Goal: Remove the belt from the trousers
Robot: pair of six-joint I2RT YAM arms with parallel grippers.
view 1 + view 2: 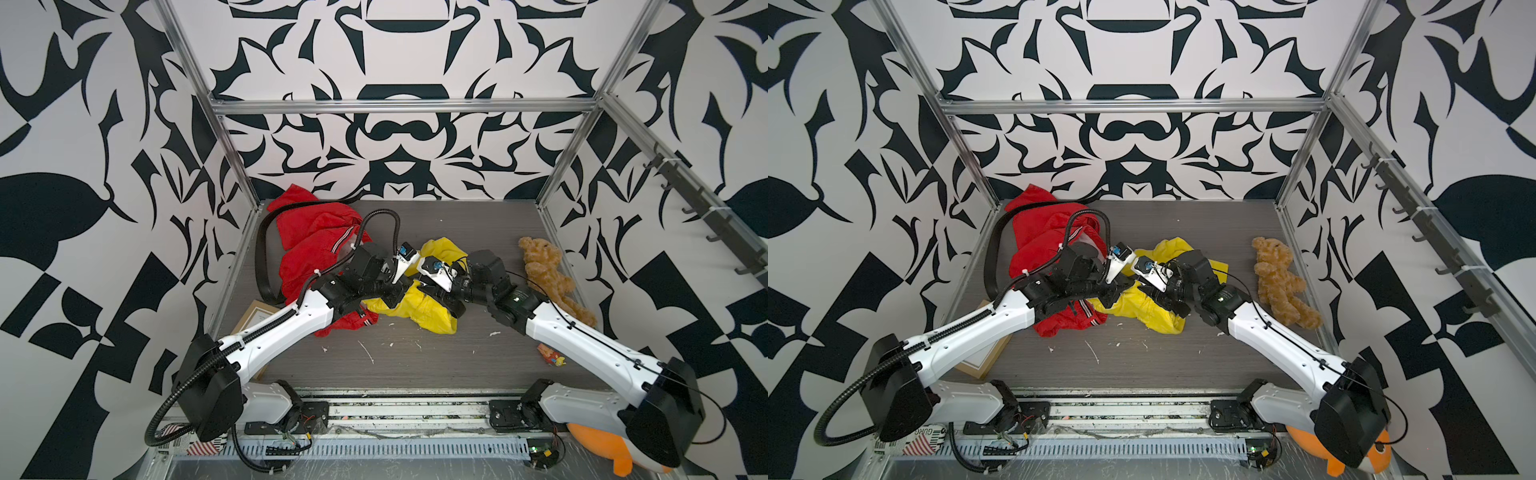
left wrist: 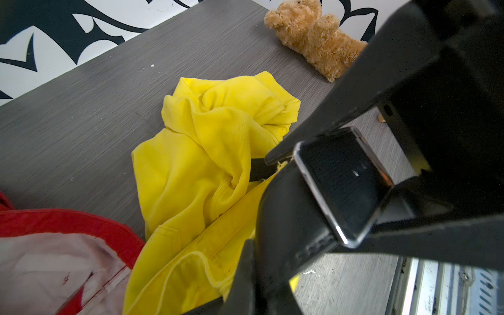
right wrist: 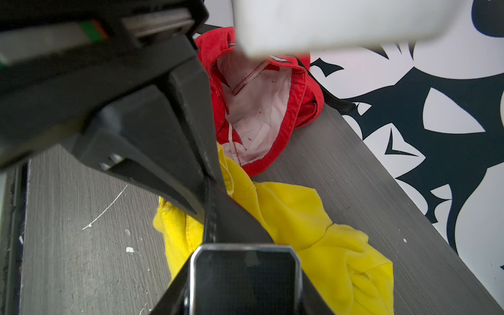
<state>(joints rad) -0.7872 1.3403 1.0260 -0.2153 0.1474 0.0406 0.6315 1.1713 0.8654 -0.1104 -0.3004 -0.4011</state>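
The grippers meet tip to tip over the yellow trousers (image 2: 207, 141), which lie crumpled mid-table (image 1: 436, 357), touching the red trousers (image 1: 309, 245) on their left. The belt (image 2: 286, 218) is a black strap ending in a black buckle (image 3: 245, 275) with a bright metal frame. The right gripper (image 1: 430, 291) has its jaws set on either side of the buckle and seems to clamp it. The left gripper (image 1: 401, 287) is closed tight on the strap just beside the buckle, so only a short length of belt spans the two. From there the strap runs back along the yellow waistband, and a black stub shows from a fold of the cloth (image 2: 259, 169). How many loops hold it is hidden. The belt's long axis thus runs from the right gripper through the left and into the trousers. The pull likely has to follow that line, away from the cloth, with the right arm on the free end. Another black strap curls round the far side of the red trousers. A teddy (image 1: 544, 270) lies well off to the right.
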